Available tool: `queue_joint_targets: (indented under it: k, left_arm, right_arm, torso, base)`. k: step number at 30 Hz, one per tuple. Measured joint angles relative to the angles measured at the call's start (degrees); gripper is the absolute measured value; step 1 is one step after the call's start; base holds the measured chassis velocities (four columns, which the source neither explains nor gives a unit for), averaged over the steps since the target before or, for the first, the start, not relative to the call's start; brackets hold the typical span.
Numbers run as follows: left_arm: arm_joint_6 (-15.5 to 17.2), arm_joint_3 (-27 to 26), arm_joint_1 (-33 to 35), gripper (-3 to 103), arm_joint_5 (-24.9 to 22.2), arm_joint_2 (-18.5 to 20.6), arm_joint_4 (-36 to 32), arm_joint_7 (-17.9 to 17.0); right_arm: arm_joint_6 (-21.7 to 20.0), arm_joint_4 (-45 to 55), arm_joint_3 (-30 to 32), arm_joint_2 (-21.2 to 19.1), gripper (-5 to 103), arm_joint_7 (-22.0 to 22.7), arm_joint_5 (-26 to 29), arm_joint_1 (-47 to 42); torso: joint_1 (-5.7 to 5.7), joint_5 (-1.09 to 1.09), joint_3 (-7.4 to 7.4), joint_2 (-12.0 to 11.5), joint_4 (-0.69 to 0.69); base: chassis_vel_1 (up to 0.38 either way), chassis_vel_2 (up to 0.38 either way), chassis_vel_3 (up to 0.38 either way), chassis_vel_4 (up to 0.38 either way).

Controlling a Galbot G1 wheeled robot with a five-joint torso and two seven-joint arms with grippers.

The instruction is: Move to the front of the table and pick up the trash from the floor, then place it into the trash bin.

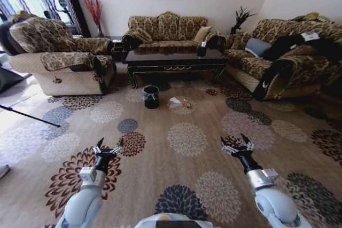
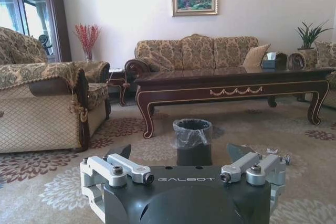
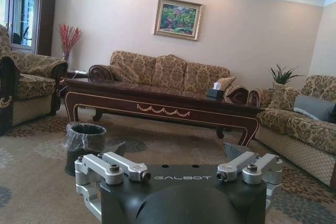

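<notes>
The trash bin [image 1: 151,96] stands on the floor [image 1: 187,169] just in front of the table [image 1: 176,60], near the table's left front leg, and serves here as the landmark. The trash [image 1: 180,101] lies on the carpet just to the right of the bin, a white crumpled scrap with small red and dark pieces beside it, also in front of the table. Both are well ahead of the robot's arms.

The left gripper [image 1: 108,147] hangs above the carpet well short of the bin and a little to its left, fingers spread apart and holding nothing. The right gripper [image 1: 237,143] hangs equally far back, off to the right of the bin and of the trash, its fingers also spread and empty. Only bare patterned carpet lies between the grippers and the bin.

Around the bin: a sofa [image 1: 168,29] sits behind the table, an armchair [image 1: 59,60] stands to the bin's left, and another sofa [image 1: 278,57] stands far to its right. A tissue box [image 1: 202,49] rests on the table's right end.

The left wrist view looks over the left gripper [image 2: 181,156] straight at the bin [image 2: 192,141], with the trash [image 2: 278,155] as small pieces low on the carpet past one finger, and shows the gold scroll ornament on the table [image 2: 231,85] apron. The right wrist view, over the right gripper [image 3: 176,153], has the bin [image 3: 84,145] off to one side and the table [image 3: 163,103] beyond it; I cannot make out the trash there.
</notes>
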Motion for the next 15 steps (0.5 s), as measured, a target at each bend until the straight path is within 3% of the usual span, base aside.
queue_joint_targets:
  k: [15]
  left_arm:
    - [-0.39,-0.2,0.31,100,-0.2,0.1,0.44,0.32]
  right_arm:
    - [-0.02,0.65,0.38,1.49,100,0.02,-0.26,-0.34]
  torso:
    - [-1.17,0.0,-2.21,-3.39,0.0]
  base:
    - [0.0,0.0,0.0,0.0]
